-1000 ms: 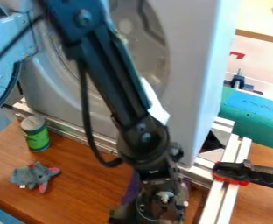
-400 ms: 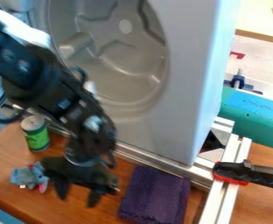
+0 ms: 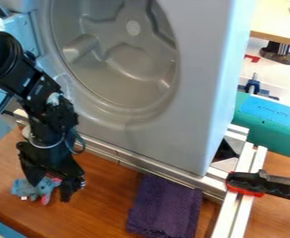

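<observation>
The gripper (image 3: 50, 187) hangs over the left part of the wooden table, its two fingers spread apart and pointing down. Directly at it lies a small grey-blue plush elephant (image 3: 24, 188) with pink ears; the fingers overlap its right part in the view. Whether they touch the toy I cannot tell. A folded dark purple cloth (image 3: 165, 208) lies flat on the table, well to the right of the gripper.
A grey appliance with a round drum (image 3: 128, 69) stands behind the table area, its open door at the left. Metal rails (image 3: 148, 173) run along its base. A black and red clamp (image 3: 259, 184) sits at the right, near a green object (image 3: 272, 123).
The arm has swung from the centre to the left, uncovering the purple cloth and drum. The gripper is now at the elephant, and the arm covers the green can.
</observation>
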### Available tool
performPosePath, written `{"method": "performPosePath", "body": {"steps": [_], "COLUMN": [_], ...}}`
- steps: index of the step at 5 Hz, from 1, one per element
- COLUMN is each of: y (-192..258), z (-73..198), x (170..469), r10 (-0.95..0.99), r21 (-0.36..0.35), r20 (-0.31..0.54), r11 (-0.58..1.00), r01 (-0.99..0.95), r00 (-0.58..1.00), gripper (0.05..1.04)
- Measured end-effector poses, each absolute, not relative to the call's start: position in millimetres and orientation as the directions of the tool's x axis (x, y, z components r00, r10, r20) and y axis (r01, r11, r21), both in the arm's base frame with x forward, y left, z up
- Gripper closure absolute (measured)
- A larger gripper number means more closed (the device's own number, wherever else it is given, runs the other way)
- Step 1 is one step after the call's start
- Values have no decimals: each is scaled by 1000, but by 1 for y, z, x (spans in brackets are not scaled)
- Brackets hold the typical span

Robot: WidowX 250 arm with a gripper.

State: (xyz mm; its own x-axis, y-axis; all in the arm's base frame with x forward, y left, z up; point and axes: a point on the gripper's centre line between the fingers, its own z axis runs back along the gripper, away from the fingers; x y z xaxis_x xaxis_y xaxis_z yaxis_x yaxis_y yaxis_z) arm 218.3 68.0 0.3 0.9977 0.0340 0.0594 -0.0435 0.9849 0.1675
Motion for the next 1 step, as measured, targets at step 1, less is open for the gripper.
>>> {"method": "performPosePath", "body": {"steps": [1], "y": [84], "z": [10], "x": [225], "r10": [-18], "r21": [162], "r20": [23], "r11": [987], "r01": [14], "r00": [1000], "gripper": [80]}}
